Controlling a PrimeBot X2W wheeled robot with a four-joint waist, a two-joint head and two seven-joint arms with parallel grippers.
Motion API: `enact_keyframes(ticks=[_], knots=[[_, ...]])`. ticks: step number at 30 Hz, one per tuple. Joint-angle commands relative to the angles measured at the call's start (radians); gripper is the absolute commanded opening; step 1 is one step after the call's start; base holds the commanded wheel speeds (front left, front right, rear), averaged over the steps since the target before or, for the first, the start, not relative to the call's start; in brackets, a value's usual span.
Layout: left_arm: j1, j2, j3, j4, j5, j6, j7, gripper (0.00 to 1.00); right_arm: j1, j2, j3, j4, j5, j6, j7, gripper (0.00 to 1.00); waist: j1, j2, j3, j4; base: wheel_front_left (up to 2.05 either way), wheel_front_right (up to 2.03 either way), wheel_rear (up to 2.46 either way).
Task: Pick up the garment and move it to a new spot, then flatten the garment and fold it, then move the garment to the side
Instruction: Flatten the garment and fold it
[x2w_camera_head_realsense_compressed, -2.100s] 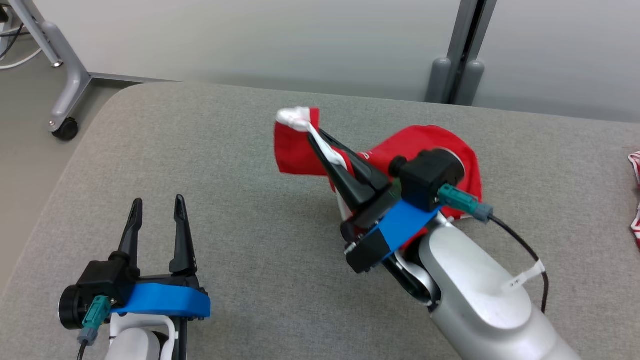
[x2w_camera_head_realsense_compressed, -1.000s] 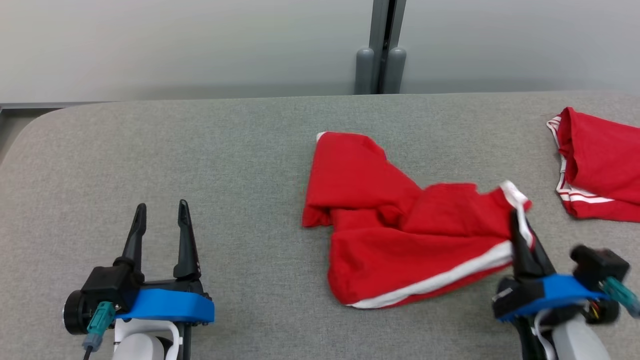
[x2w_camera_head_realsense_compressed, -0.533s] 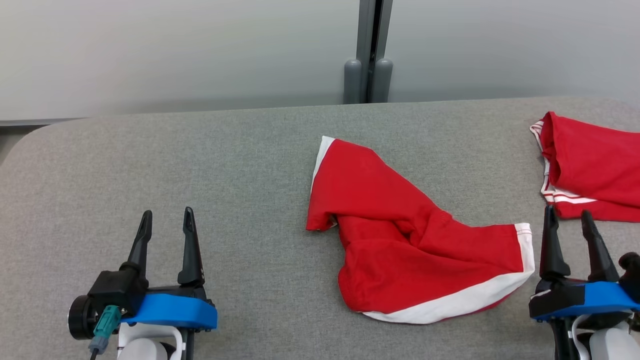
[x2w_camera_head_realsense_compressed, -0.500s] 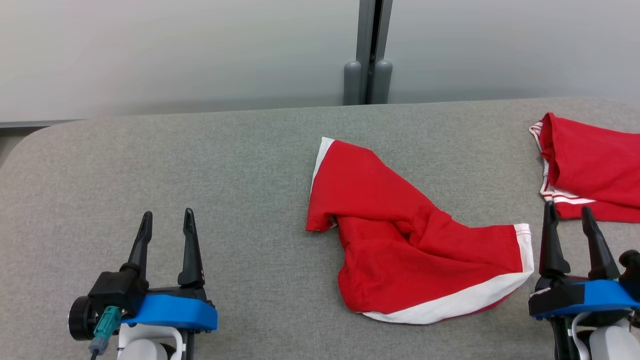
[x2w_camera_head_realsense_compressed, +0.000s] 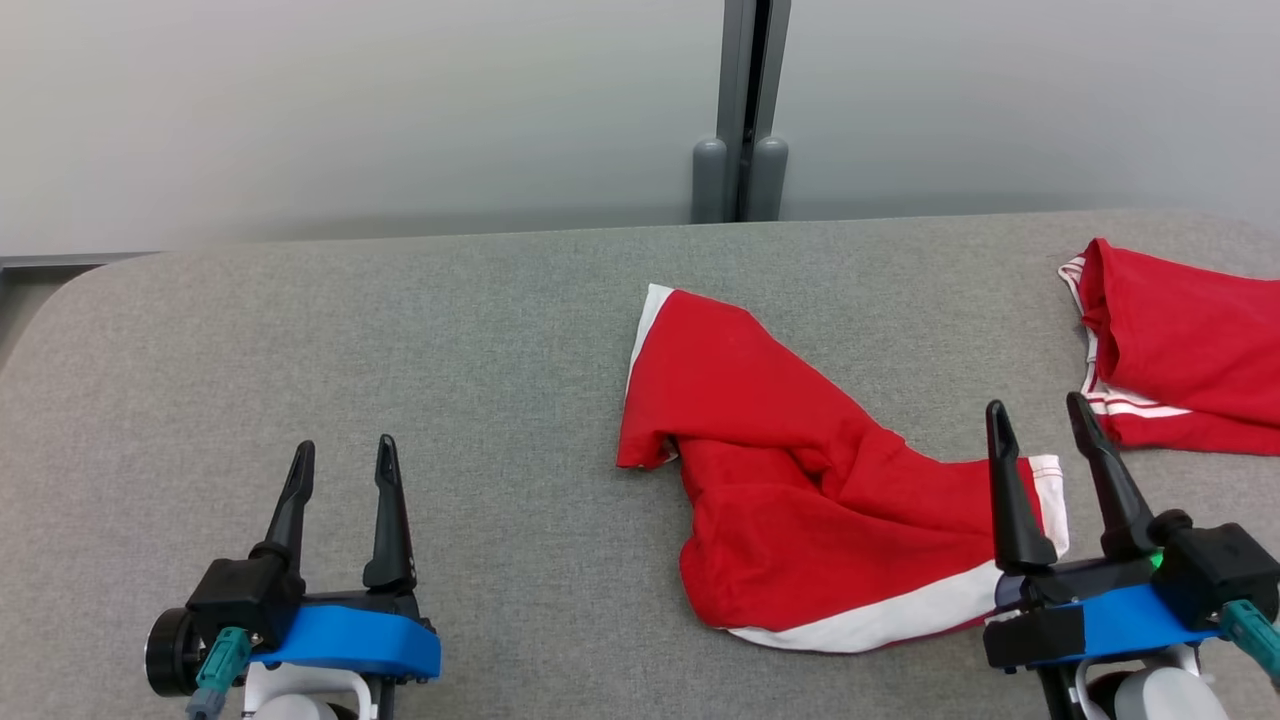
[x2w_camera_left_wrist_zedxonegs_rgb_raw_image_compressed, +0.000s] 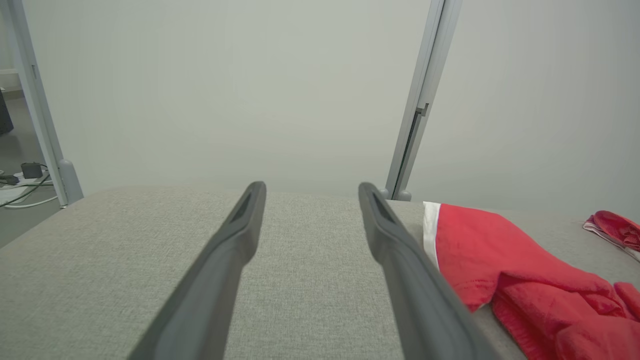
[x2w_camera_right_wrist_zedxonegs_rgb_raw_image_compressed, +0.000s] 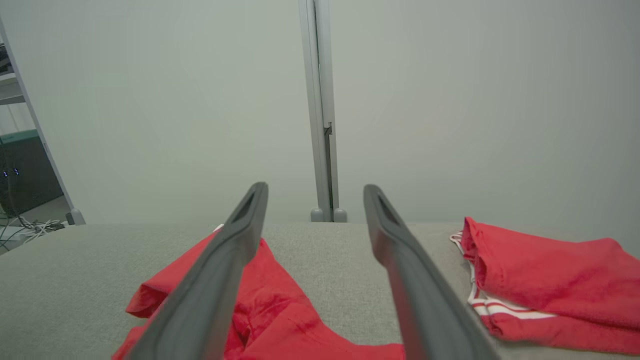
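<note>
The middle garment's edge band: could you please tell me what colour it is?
The edge band is white, on the otherwise red garment; the head view shows it best.

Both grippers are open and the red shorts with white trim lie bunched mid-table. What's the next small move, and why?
Probably bring the left gripper to the near left corner of the bunched red shorts and pinch it, to start pulling them flat. The shorts lie twisted on the grey fabric table, and that corner is on the left gripper's side in the head view.
</note>
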Motion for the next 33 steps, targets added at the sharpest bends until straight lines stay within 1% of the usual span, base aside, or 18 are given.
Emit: enact_keyframes(ticks=[1,5,8,13,14,15,20,26,33], knots=[[-0.001,0.001,0.002,-0.003,0.007,-0.002,-0.004,1.0,0.017,-0.003,0.005,0.005,-0.002,0.0,-0.003,1.0,0.0001,0.0,0.003,0.001,0.0,0.0,0.0],[0.0,-0.001,-0.024,0.009,0.013,-0.011,-0.004,1.0,0.014,-0.002,0.009,0.014,0.004,0.0,-0.003,1.0,0.0001,0.0,0.008,0.001,0.0,0.0,0.0],[-0.014,-0.001,-0.059,0.032,0.017,-0.031,-0.004,1.0,0.002,-0.002,0.007,0.018,0.006,0.0,-0.003,1.0,0.0001,0.0,0.012,-0.003,0.0,0.0,0.0],[-0.032,-0.006,-0.174,0.079,0.025,-0.061,0.01,1.0,-0.012,-0.002,0.0,0.017,-0.001,0.0,-0.003,1.0,0.0001,0.0,0.022,-0.012,0.0,0.0,0.0],[-0.044,-0.007,-0.229,0.095,0.024,-0.068,0.019,1.0,-0.015,-0.002,-0.003,0.015,-0.002,0.0,-0.003,1.0,0.0001,0.0,0.029,-0.017,0.0,0.0,0.0],[-0.044,-0.007,-0.229,0.095,0.024,-0.068,0.019,1.0,-0.015,-0.002,-0.003,0.015,-0.002,0.0,-0.003,1.0,0.0001,0.0,0.029,-0.017,0.0,0.0,0.0],[-0.066,-0.007,-0.356,0.137,0.006,-0.078,0.046,1.0,-0.022,-0.002,-0.01,0.011,0.002,0.0,-0.003,1.0,0.0001,0.0,0.053,-0.03,0.0,0.0,0.0],[-0.085,0.03,-0.484,0.173,-0.038,-0.077,0.073,1.0,-0.034,-0.002,-0.015,0.01,0.011,0.0,-0.003,1.0,0.0001,0.0,0.077,-0.051,0.0,0.0,0.0],[-0.086,0.073,-0.592,0.193,-0.098,-0.077,0.09,1.0,-0.04,-0.002,-0.021,0.006,0.024,0.0,-0.003,1.0,0.0001,0.0,0.104,-0.076,0.0,0.0,0.0]])
